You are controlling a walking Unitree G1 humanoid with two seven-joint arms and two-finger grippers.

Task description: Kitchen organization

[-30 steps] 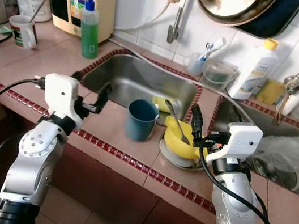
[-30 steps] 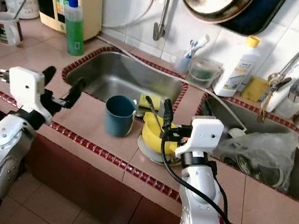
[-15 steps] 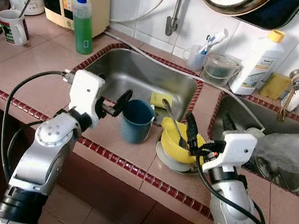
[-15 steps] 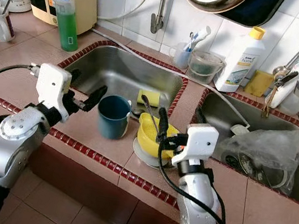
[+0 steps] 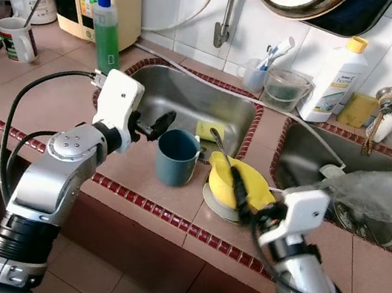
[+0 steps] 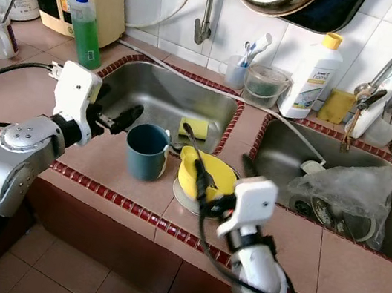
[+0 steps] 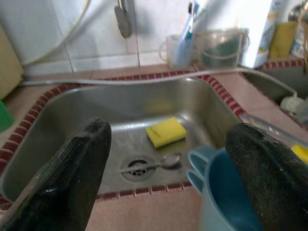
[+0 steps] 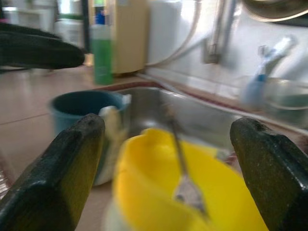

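R gripper (image 6: 201, 185) nearest, low at counter edge, fingers spread wide, empty, aimed at yellow bowl (image 5: 238, 185); likely lining up a grasp. Bowl sits on grey plate (image 5: 218, 203), utensil (image 5: 220, 144) leaning in it, stacked as used dishes by the sink. Just L of it, blue cup (image 5: 176, 157) upright on counter. L gripper (image 5: 156, 121) beside cup rim, fingers apart, holding nothing, cup not yet between them. Beyond: L sink basin (image 7: 110, 120) w/ yellow sponge (image 7: 166, 132) & spoon (image 7: 163, 162) near drain.
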